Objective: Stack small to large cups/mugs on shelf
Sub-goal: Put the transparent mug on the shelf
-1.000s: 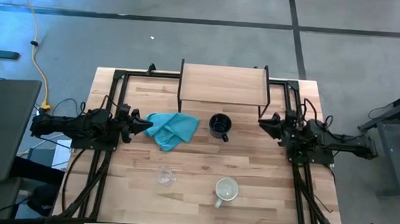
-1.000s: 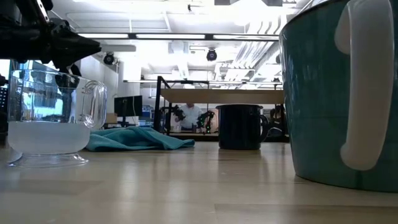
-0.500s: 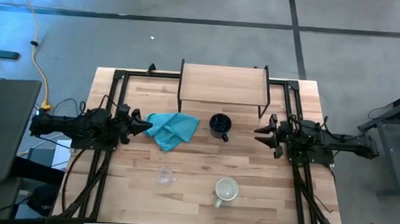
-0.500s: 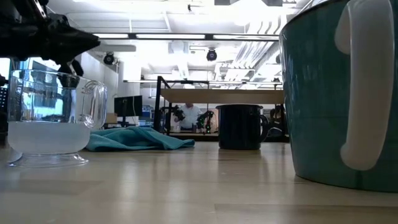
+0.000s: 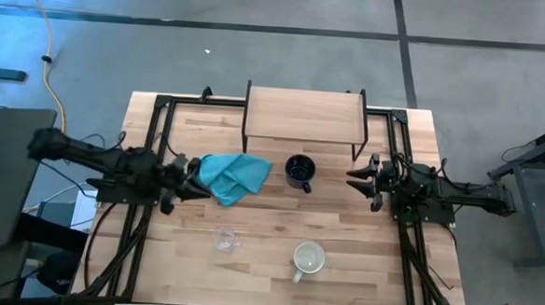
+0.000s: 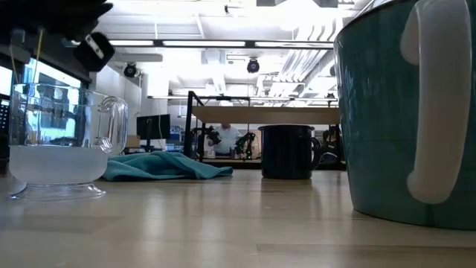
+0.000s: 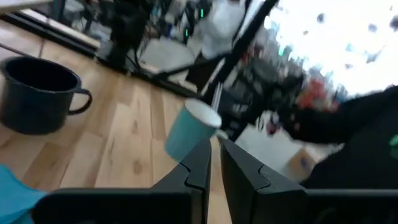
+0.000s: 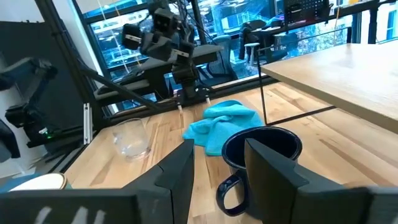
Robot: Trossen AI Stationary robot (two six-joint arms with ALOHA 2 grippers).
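The small clear glass cup (image 5: 225, 239) stands upright on the tabletop, front left. To its right stands the larger mug (image 5: 308, 258), pale inside and teal-sided with a white handle (image 6: 431, 104). The black mug (image 5: 299, 171) stands at the table's middle, in front of the shelf (image 5: 304, 114), a bare light-wood board on black legs at the far edge. My left gripper (image 5: 199, 180) is shut and raised above the left edge of a teal cloth, holding nothing. My right gripper (image 5: 350, 180) is open and points level at the black mug (image 8: 261, 152) from the right, apart from it.
A crumpled teal cloth (image 5: 236, 177) lies left of the black mug. Black frame rails (image 5: 152, 137) run along both sides of the table. A dark monitor (image 5: 5, 176) stands off the left edge. Bare wood lies between the mugs and the near edge.
My left arm has risen and swung its shut gripper a little toward the table's near edge, over the cloth's edge; in the low view it has climbed above the glass cup. My right gripper has rolled about its own line, then kept still. Cups unmoved.
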